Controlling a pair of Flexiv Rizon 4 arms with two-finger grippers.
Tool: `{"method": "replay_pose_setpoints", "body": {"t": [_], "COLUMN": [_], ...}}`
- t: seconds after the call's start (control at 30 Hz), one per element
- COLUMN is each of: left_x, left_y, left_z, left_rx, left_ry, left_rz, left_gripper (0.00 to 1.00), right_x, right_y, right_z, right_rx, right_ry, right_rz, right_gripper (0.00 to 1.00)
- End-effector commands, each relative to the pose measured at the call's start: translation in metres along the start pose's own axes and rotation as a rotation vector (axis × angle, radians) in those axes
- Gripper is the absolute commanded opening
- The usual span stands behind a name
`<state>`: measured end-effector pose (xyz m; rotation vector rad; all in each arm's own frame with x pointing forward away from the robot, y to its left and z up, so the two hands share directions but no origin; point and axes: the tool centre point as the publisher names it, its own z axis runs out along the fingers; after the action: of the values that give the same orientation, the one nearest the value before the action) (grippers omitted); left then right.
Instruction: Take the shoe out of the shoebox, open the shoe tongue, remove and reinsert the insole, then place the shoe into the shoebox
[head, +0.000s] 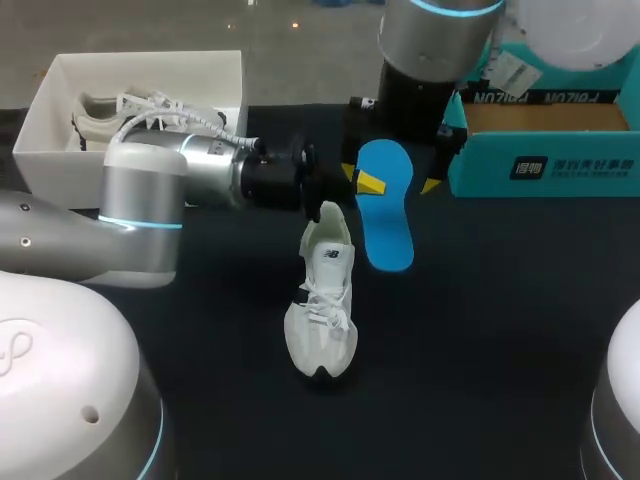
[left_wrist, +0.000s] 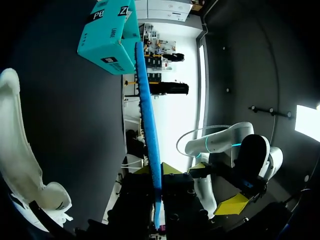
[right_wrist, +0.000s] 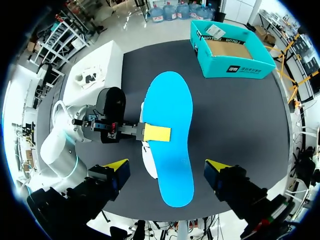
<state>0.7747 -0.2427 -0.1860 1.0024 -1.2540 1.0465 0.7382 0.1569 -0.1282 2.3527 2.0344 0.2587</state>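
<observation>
L gripper (right_wrist: 156, 133) is clamped on the side edge of the flat blue foam insole (head: 385, 215), holding it level, prob. for handover. R gripper (right_wrist: 165, 167) is wide open and empty, straddling the insole from above w/o touching. White mesh sneaker (head: 322, 310) stands on the black table (head: 520, 330) just under the L gripper, prob. awaiting reinsertion. Teal cardboard shoebox (head: 540, 150) is beyond the R gripper.

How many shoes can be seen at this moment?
2. One white shoe sits on the table near the middle, beside the blue insole held by the left gripper. The other shoe sits in the white box at far left. The teal box shows none, though part is hidden.
</observation>
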Motion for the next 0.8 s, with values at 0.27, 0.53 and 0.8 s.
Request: {"method": "replay_pose_setpoints", "body": {"t": [0.27,0.53,0.8], "left_x": [0.0,0.001,0.002], "left_y": [-0.001,-0.004,-0.004], "left_z": [-0.005,-0.003,-0.001], "left_rx": [-0.002,-0.005,-0.006], "left_ry": [-0.025,-0.026,0.008], "left_rz": [0.005,0.026,0.033], "left_gripper": [0.0,0.0,0.0], "right_x": [-0.004,-0.003,-0.002], "right_y": [-0.004,-0.011,-0.012], "right_z": [0.0,0.005,0.007], "right_rx": [0.06,0.076,0.029], "right_ry": [-0.07,-0.055,-0.062], "right_rz": [-0.106,-0.135,-0.12], "right_gripper": [1.0,1.0,1.0]}}
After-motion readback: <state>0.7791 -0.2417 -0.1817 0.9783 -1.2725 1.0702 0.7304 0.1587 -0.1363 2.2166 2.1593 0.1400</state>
